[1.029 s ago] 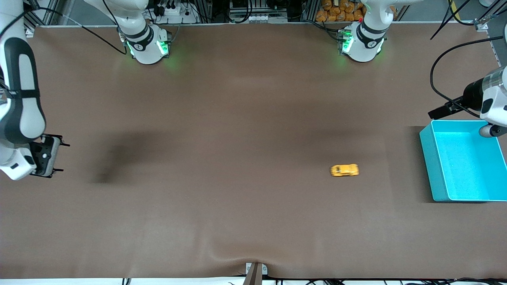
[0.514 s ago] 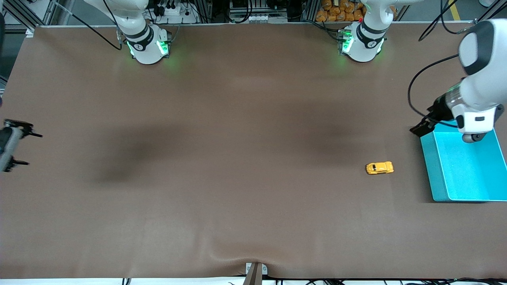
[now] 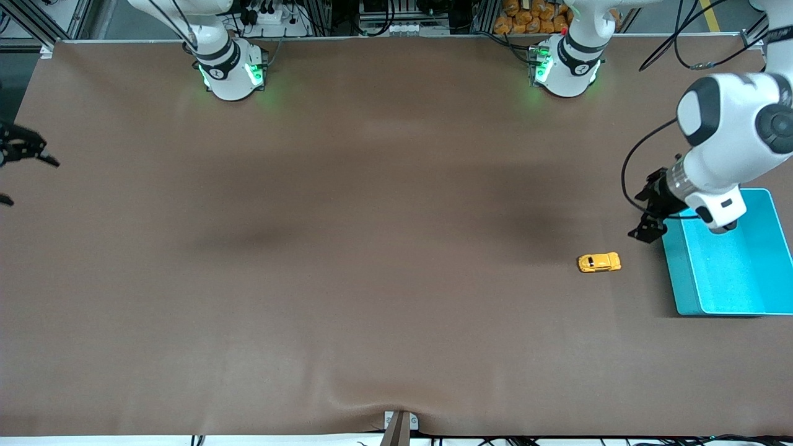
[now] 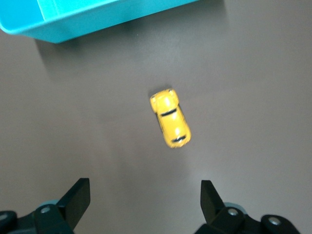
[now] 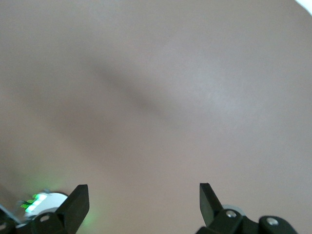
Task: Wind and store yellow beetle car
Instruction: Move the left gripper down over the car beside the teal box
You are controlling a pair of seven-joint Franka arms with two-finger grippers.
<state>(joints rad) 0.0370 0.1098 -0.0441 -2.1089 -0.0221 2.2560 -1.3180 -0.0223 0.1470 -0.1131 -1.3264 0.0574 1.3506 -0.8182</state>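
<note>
The yellow beetle car (image 3: pixel 599 262) stands on its wheels on the brown table (image 3: pixel 372 279), upright and untouched. Over the last second it has rolled toward the left arm's end of the table and now sits at rest, near the teal bin (image 3: pixel 681 279) but apart from it. This is judged to be the run-out of a wound release, so the winding step looks complete and only storage remains.

The left gripper (image 3: pixel 647 217) has come in from the table edge and now hangs above the bin's near corner, just beside the car and not yet over it. Its jaws stand at full spread and hold nothing. In the left wrist view the car (image 4: pixel 170 118) lies ahead of the two fingertips (image 4: pixel 78 197), roughly centred between their lines, with the bin wall (image 4: pixel 97 22) further out along the same line. The next move is judged to be a short advance and descent to straddle the body across its width; the car is small and free-rolling, so a glancing touch may push it away.

The right gripper (image 3: pixel 21 152) has withdrawn to the edge of the table at the right arm's end, well apart from the car, jaws wide and empty, waiting.
</note>
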